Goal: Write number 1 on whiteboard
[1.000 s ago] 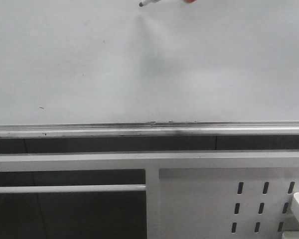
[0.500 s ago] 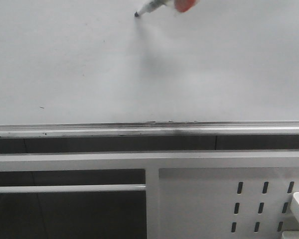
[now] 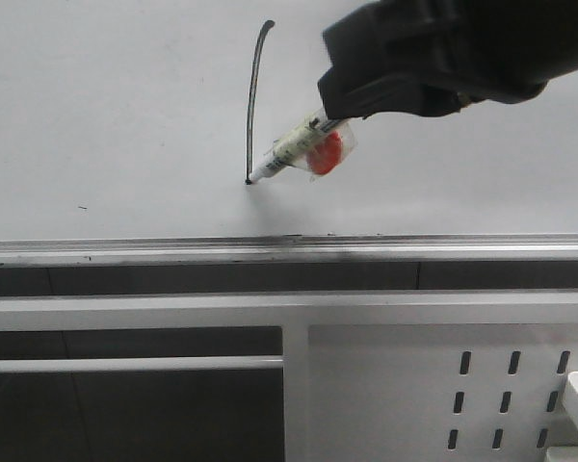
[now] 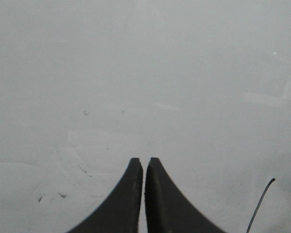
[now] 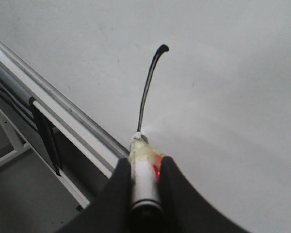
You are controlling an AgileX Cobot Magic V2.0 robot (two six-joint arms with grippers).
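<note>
Number 1 (image 3: 254, 101) stands drawn on the whiteboard (image 3: 96, 115), above its rail. Right pincer (image 5: 144, 172) is clamped on the marker (image 3: 287, 154), tip at the stroke's foot; next, lift clear. Left pincer (image 4: 144, 165) hangs closed, empty.

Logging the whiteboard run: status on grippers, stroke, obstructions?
Right gripper shut on white marker, tip at the stroke's lower end. Left gripper shut, empty. Thin dark number 1 drawn on glossy grey-white whiteboard. Nothing obstructing.
</note>
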